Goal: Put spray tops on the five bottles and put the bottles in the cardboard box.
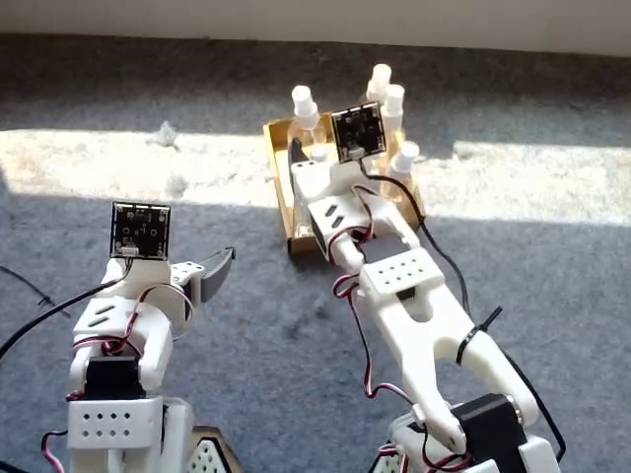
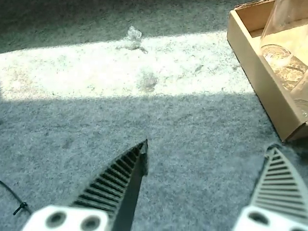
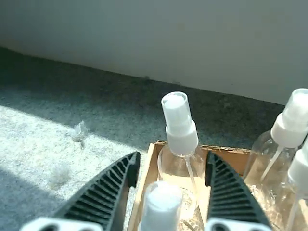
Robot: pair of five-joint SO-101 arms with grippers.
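The right gripper (image 3: pixel 172 158) has its two black fingers (image 3: pixel 111 190) spread about halfway, and they hold nothing. A white spray top (image 3: pixel 160 204) sits low between them, close to the camera, and I cannot tell if a finger touches it. Just past the fingertips stands a clear bottle (image 3: pixel 174 169) with its own white top on. It is inside the cardboard box (image 3: pixel 150 159). More bottles (image 3: pixel 263 159) with white tops stand in the box beside it, on the 3 o'clock side as seen from above. From above, the box is at about 12 o'clock from the middle of the table, and the right arm (image 1: pixel 414 315) stretches over it from 5 o'clock. Four white tops poke up out of the box around the arm's camera. The left gripper (image 2: pixel 209 144) is wide open, with two black fingers, and nothing between them. It hangs over the grey carpet (image 2: pixel 192 120) at about 8 o'clock from the middle, well apart from the box. From this gripper the box is at about 2 o'clock. A bright strip of sun lies across the carpet, and a small bit of fluff (image 2: pixel 134 34) rests in it, at about 9 o'clock from the box.
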